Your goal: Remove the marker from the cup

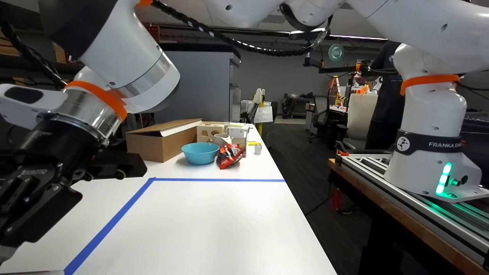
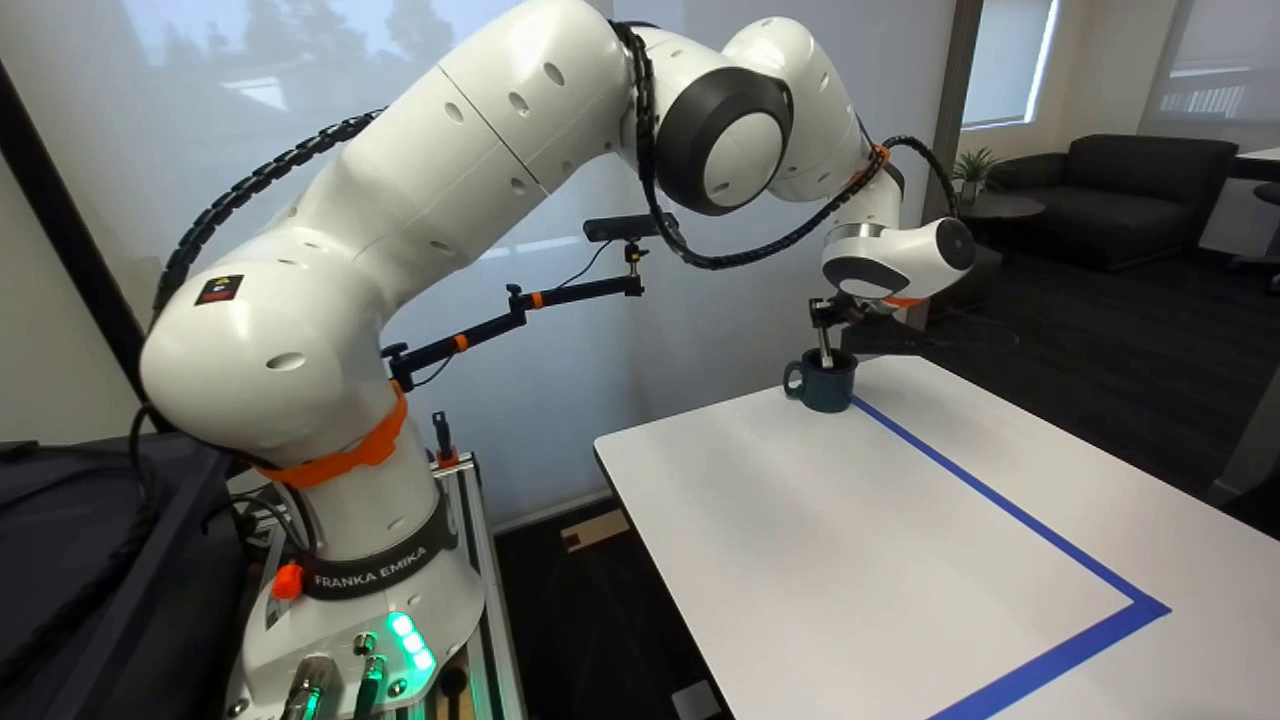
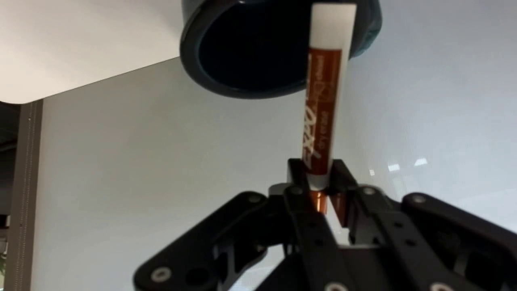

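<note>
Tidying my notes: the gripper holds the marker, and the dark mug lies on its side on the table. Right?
Not quite: the dark mug stands upright on the table, as an exterior view shows. The gripper does hold the marker.

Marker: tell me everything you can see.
The marker looks plastic: slim, white lower end, brown label reading "dry erase", orange top. The gripper pinches it near that top. In an exterior view it points down, slightly tilted, at the mouth of the dark cup; whether its tip sits inside or touches, I can't tell.
</note>
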`<control>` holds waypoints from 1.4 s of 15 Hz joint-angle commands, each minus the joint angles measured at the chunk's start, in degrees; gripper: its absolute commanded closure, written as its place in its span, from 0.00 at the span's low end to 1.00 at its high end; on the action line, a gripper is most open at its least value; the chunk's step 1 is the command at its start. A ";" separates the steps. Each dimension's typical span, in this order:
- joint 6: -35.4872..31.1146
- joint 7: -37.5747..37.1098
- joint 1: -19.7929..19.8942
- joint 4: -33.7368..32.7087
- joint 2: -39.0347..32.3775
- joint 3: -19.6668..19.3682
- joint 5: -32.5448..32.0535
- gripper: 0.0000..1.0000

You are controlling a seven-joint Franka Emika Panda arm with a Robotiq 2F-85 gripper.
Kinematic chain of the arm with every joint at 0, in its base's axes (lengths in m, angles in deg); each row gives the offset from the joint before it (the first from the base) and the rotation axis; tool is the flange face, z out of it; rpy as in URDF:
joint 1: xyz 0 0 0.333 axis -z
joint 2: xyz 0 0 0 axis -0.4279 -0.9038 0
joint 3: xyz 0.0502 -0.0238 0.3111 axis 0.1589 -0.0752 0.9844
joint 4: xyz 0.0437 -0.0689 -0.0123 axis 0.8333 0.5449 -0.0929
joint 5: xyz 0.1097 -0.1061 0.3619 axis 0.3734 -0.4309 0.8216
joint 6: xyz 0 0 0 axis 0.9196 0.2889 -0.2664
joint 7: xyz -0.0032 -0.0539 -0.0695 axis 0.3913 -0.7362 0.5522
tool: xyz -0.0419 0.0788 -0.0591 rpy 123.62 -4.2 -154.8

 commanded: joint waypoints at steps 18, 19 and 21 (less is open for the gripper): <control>-6.39 13.13 -0.70 31.46 15.83 -5.18 26.68 0.95; -5.87 13.83 -1.16 31.60 15.57 -5.85 27.21 0.95; -4.75 14.66 -1.95 32.15 15.40 -6.88 28.01 0.95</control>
